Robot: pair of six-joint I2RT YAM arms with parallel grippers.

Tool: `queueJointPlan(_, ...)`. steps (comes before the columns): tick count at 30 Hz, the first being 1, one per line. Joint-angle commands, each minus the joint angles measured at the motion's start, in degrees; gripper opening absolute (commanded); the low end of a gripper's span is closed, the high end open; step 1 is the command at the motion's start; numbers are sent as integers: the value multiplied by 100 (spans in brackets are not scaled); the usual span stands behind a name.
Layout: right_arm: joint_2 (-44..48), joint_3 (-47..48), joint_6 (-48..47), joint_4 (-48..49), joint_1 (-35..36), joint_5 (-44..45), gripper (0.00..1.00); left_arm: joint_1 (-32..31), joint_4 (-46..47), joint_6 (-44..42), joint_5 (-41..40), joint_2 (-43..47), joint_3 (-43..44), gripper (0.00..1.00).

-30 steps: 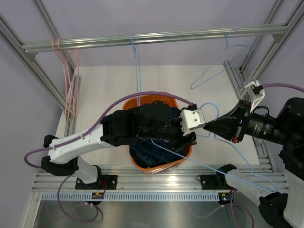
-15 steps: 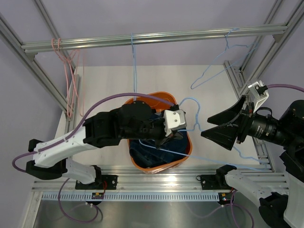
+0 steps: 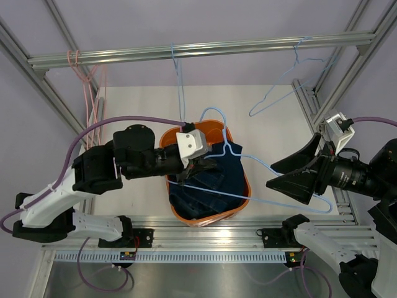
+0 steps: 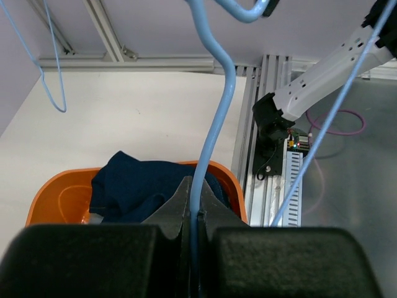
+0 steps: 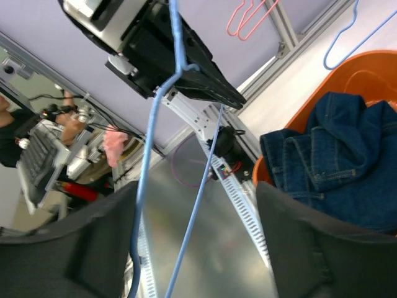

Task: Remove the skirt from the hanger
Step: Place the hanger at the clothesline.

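Observation:
The skirt is out of view. Pink wire hangers (image 3: 93, 112) hang bare from the rail at the far left, also in the right wrist view (image 5: 251, 15). I cannot tell which one is the task's hanger. My left gripper (image 3: 192, 164) (image 4: 194, 192) is shut on one shoulder of a light-blue wire hanger (image 3: 224, 133) (image 4: 214, 118) above the orange basket. My right gripper (image 3: 273, 176) (image 5: 195, 236) stands open at the right. That hanger's wires (image 5: 152, 130) pass loosely between its fingers.
An orange basket (image 3: 242, 180) (image 4: 43, 198) (image 5: 366, 62) in the middle holds dark navy denim (image 3: 211, 183) (image 4: 142, 183) (image 5: 335, 155). Two more light-blue hangers (image 3: 178, 87) (image 3: 291, 81) hang from the top rail. Frame posts stand at both sides.
My right gripper let go of the light-blue hanger, opened and stayed at the right. My left gripper shut on the hanger's shoulder and carried it left and away from the right arm.

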State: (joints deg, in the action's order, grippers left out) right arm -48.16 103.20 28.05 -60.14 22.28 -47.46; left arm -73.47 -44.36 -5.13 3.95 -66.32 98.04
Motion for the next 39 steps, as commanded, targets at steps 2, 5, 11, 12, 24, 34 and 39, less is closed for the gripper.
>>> queueJointPlan(2,70,306,-353,-270,4,202,70,70,-143,-50,-175,-214,312,0)
queueJointPlan(5,61,280,-380,-279,-5,123,46,87,-205,-24,-157,-328,408,0)
queueJointPlan(11,70,60,-344,-42,-5,-106,0,96,-188,46,-227,-486,655,0)
queueJointPlan(12,87,60,-344,-50,-5,-10,0,105,-152,64,-271,-487,699,0)
queueJointPlan(24,70,95,-222,-174,4,1265,0,140,471,802,-2871,249,111,99)
queueJointPlan(34,193,-677,1032,1336,-5,1811,0,131,1351,1233,-3770,1473,-1024,99)
queueJointPlan(39,369,-1380,2150,2890,-5,2476,0,131,1166,1426,-3629,1438,-997,99)
